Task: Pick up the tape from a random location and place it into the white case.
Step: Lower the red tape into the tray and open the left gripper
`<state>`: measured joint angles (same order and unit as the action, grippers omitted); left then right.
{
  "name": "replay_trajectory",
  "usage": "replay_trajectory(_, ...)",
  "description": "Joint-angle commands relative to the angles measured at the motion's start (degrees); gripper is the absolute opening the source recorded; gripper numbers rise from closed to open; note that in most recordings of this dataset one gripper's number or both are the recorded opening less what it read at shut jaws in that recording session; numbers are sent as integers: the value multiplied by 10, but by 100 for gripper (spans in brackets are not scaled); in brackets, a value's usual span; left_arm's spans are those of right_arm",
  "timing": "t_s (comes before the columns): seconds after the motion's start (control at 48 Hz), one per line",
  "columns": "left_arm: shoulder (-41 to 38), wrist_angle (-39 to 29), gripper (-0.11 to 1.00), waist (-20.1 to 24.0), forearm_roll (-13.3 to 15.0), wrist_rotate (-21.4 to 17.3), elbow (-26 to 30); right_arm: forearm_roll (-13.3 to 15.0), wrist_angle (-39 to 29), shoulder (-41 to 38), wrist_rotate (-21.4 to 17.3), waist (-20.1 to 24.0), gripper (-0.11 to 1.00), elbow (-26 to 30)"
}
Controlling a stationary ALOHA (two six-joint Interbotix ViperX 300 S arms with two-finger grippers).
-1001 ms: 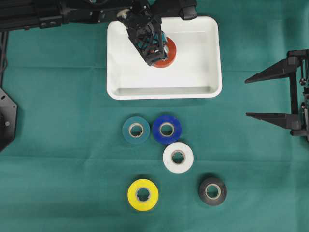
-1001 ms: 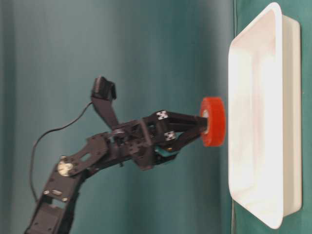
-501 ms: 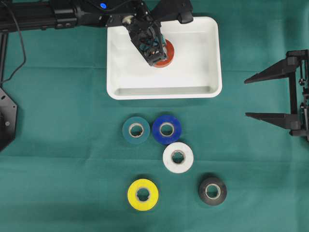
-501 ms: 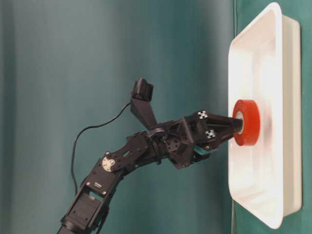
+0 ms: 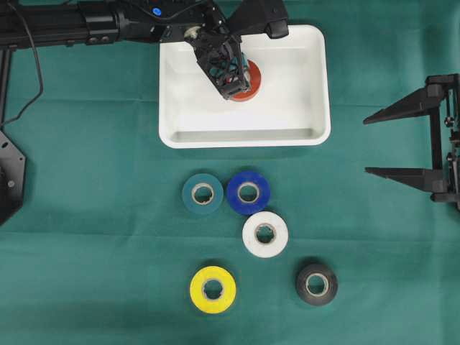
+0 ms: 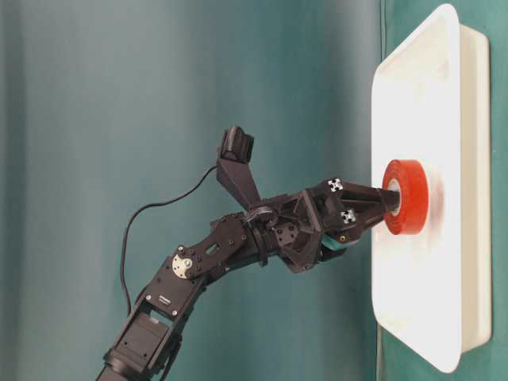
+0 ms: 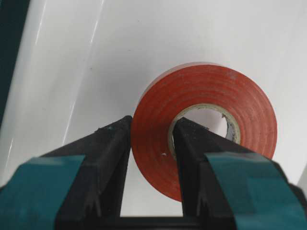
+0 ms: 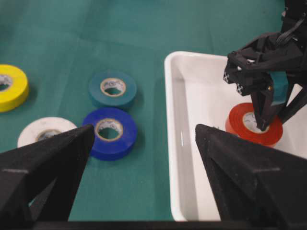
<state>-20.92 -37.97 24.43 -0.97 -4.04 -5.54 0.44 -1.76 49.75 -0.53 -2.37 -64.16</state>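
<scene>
One white case lies on a green cloth and serves as the landmark for all positions given here. Six rolls of tape are visible in total, one of each colour. The red tape is inside the case, in its upper middle part, and is held a little above the case floor. The left gripper reaches into the case from its upper left side and is clamped on this roll, with one finger pressed against the outer face and the other passing through the core, so that the roll's wall is pinched between them. The remaining five rolls lie flat on the cloth below the case, outside its rim: a teal roll and a blue roll nearest the case and side by side, touching or nearly so; a white roll just below the blue one; a yellow roll and a black roll farthest from the case. The right gripper hangs to the right of the case, well apart from it, its two fingers spread wide with nothing between them.
</scene>
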Motion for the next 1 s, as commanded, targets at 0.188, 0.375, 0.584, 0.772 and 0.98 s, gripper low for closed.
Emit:
replay_trajectory(0.188,13,12,64,1,1,1,7,2,3,-3,0,-1,90,14)
replay_trajectory(0.375,13,14,88,1,1,1,7,2,2,-2,0,-1,90,14)
replay_trajectory(0.584,18,4,86,1,1,1,6,2,3,-3,0,-1,90,15)
replay_trajectory(0.772,49,-20,86,-3,1,0,11,2,2,-3,0,-1,90,15)
replay_trajectory(0.98,98,-39,86,-4,0,-1,12,2,2,-1,0,-1,90,16)
